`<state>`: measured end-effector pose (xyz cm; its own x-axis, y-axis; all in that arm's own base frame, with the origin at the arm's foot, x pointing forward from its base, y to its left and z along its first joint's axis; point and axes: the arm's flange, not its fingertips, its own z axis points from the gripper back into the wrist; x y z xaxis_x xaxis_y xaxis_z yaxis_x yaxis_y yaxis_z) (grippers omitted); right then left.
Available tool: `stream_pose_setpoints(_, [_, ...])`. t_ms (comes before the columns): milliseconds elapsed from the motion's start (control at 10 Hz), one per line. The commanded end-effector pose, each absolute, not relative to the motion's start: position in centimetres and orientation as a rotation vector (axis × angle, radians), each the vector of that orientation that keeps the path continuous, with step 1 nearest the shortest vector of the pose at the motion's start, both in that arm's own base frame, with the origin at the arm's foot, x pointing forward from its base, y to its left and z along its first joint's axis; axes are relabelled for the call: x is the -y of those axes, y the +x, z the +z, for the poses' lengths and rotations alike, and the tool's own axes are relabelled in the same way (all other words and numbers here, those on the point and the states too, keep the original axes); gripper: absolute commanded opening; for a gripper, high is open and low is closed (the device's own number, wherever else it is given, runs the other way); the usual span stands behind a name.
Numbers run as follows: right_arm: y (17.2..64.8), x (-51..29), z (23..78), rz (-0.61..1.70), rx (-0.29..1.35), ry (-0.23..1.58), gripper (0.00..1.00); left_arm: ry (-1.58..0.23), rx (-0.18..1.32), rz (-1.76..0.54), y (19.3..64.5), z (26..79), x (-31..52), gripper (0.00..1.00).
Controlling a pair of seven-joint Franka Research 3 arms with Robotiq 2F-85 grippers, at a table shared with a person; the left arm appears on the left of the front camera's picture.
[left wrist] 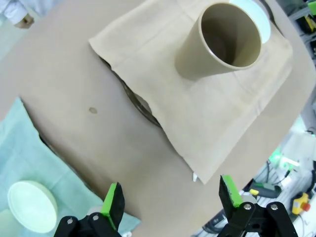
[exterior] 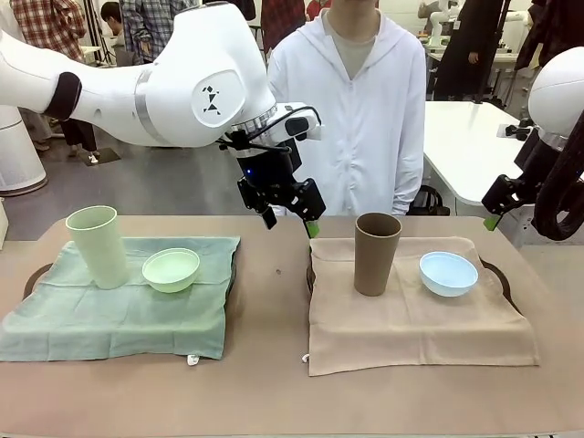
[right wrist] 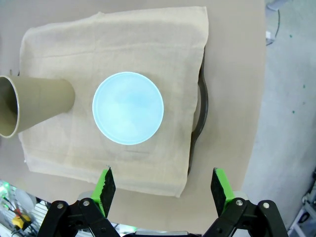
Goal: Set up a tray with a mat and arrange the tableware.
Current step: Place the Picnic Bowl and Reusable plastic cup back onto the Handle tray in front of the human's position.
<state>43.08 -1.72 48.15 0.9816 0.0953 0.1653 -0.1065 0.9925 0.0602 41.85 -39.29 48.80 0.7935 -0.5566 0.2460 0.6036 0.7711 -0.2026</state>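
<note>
On beige mat (exterior: 420,315): brown tumbler (exterior: 377,253); apparently upright

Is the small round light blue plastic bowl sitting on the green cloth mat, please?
No, the small round light blue plastic bowl rests on the beige cloth mat, beside the tall brown plastic tumbler.

On the table (exterior: 274,383) two trays lie side by side, each one under a mat. On the left mat (exterior: 109,315) the tumbler (exterior: 99,245) stands left of a bowl (exterior: 171,269). On the right mat (exterior: 411,319) the other tumbler (exterior: 377,253) stands left of the second bowl (exterior: 448,273). The person (exterior: 351,100) stands behind the table.
</note>
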Motion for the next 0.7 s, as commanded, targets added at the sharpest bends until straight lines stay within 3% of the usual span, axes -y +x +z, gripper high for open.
stream_pose_setpoints(0, [43.0,1.8,48.2,0.101,0.164,0.069,1.0,-0.277,0.195,-0.648,41.6,48.8,38.8,1.0])
stream_pose_setpoints(400, [43.1,1.7,48.2,0.102,0.163,0.069,1.0,-0.279,0.176,-0.632,41.9,48.8,39.3,1.0])
stream_pose_setpoints(600, [42.9,3.5,47.3,0.064,0.141,0.094,1.0,-0.305,0.131,-0.496,41.9,48.5,31.9,1.0])
